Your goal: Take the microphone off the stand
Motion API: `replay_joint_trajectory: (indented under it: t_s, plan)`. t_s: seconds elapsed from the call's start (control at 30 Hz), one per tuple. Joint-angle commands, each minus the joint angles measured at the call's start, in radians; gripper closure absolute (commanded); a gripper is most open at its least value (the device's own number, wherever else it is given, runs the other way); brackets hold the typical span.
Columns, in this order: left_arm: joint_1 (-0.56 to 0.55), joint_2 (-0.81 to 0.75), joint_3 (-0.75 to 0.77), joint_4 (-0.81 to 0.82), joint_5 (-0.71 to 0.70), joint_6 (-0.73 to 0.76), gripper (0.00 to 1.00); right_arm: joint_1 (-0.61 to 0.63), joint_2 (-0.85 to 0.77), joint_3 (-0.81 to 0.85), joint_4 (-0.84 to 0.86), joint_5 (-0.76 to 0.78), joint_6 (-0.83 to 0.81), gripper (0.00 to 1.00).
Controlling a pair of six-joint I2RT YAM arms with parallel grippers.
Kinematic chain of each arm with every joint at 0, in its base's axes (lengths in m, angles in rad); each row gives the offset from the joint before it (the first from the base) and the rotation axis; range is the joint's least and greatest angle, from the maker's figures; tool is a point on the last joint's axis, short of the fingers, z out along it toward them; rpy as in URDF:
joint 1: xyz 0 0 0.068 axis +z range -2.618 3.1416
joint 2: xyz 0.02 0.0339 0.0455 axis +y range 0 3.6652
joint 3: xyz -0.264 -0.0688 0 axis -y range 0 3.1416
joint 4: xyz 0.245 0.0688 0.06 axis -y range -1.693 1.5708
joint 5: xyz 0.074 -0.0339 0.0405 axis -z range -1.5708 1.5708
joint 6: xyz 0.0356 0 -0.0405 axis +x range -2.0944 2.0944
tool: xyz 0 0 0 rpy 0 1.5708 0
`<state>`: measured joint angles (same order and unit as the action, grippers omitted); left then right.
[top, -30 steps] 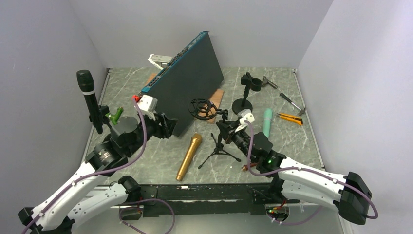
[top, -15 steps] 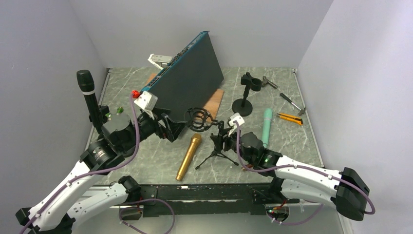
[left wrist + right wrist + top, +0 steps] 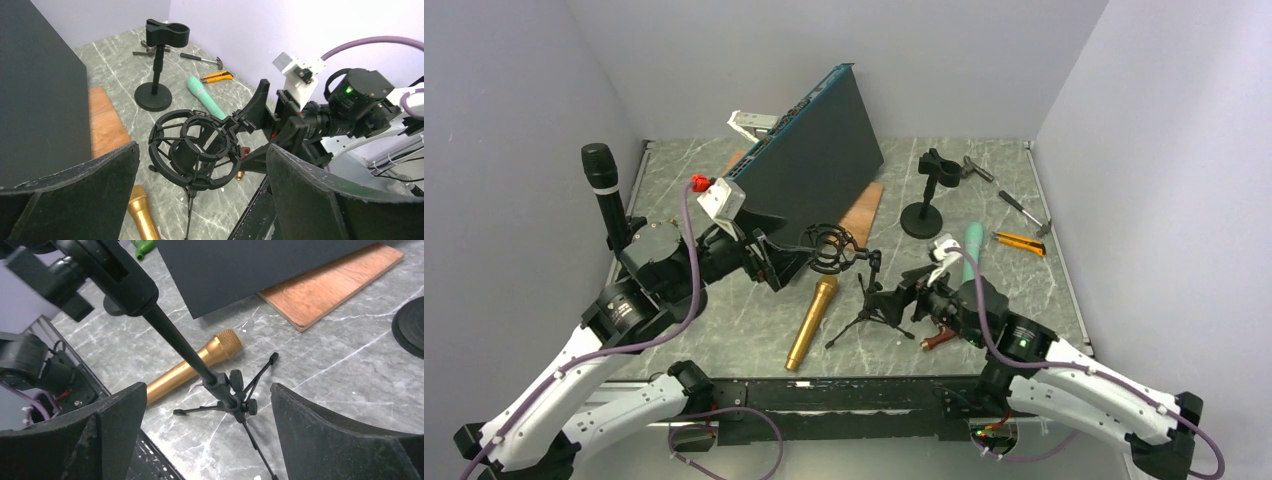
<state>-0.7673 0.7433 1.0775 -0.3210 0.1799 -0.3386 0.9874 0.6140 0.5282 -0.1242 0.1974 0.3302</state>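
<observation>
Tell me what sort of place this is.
Probably a robotics lab test cell: plain walls box in a marble-patterned table, a left arm and right arm are bolted at its near edge, and mixed props lie about, like a gold microphone and a utility knife.

Pretty sure this is a robotics lab test cell: two white robot arms (image 3: 574, 372) bolted to a black rail (image 3: 824, 394) at the tabletop's (image 3: 1024, 285) edge, purple cables (image 3: 692, 290) everywhere, blank pale walls (image 3: 944, 60) boxing it in, plus random props like a hammer (image 3: 1022, 211) and box cutter (image 3: 1020, 242).
</observation>
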Motion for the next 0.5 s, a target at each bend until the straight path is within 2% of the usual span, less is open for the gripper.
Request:
replay_joint_trajectory:
  t_s: [0.0,0.13,0.27,0.37,0.47]
  plan:
    - [0.002,0.003,0.006,0.002,0.031,0.001,0.00,0.004,-0.124,0.005,-0.129,0.036,0.089,0.05]
    - [0.002,0.017,0.000,0.001,0.044,-0.002,0.00,0.001,-0.192,-0.045,-0.142,0.140,0.158,0.06]
    - [0.002,0.046,0.013,-0.023,0.057,-0.004,0.00,-0.034,-0.167,-0.044,-0.117,0.141,0.263,0.08]
    - [0.002,0.042,0.010,-0.031,0.050,-0.006,0.01,-0.127,-0.092,0.025,-0.164,0.077,0.341,0.10]
    - [0.002,0.028,-0.001,-0.034,0.039,-0.010,0.01,-0.308,-0.032,0.063,-0.207,-0.098,0.434,0.11]
